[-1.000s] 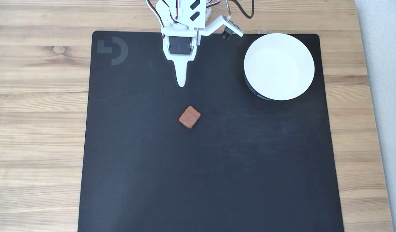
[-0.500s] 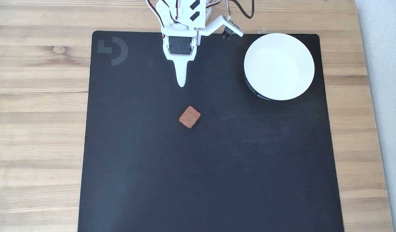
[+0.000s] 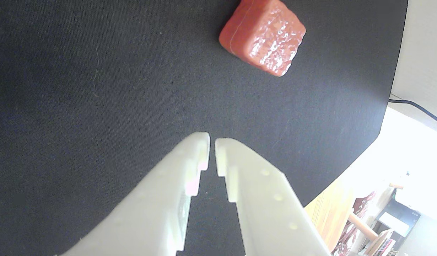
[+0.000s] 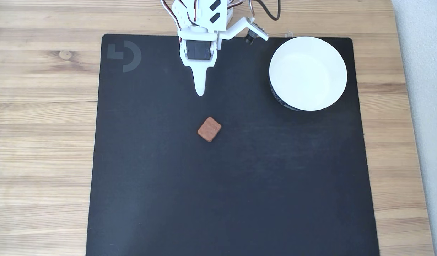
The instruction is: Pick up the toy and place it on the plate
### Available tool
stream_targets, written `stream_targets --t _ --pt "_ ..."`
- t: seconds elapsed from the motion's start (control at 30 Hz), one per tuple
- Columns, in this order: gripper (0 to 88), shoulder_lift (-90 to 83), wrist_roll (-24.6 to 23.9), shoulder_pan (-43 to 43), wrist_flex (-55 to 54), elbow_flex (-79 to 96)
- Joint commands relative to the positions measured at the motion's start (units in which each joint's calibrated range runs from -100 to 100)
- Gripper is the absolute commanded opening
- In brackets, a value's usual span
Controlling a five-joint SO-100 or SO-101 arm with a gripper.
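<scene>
The toy (image 4: 209,129), a small reddish-brown block with rounded corners, lies on the black mat near its middle; in the wrist view the toy (image 3: 263,35) sits at the top, ahead of the fingertips. My white gripper (image 4: 200,93) hangs above the mat's far part, a short way from the toy, and its fingers are shut with nothing between them. In the wrist view the gripper (image 3: 211,140) shows its two tips almost touching. The plate (image 4: 308,73), a round white dish with a dark outer band, stands at the mat's far right corner, apart from the toy and the gripper.
A black mat (image 4: 232,199) covers most of the wooden table (image 4: 41,142). The arm's base and cables (image 4: 204,14) stand at the far edge. A pale surface (image 4: 424,106) borders the table on the right. Bare mat lies around the toy.
</scene>
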Motion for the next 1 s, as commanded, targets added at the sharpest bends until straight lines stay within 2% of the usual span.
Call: stream_targets --t 0.0,0.97 --pt "2.3 -0.4 -0.3 0.5 -0.9 0.1" --pt "2.3 -0.4 -0.3 0.9 -0.8 0.2"
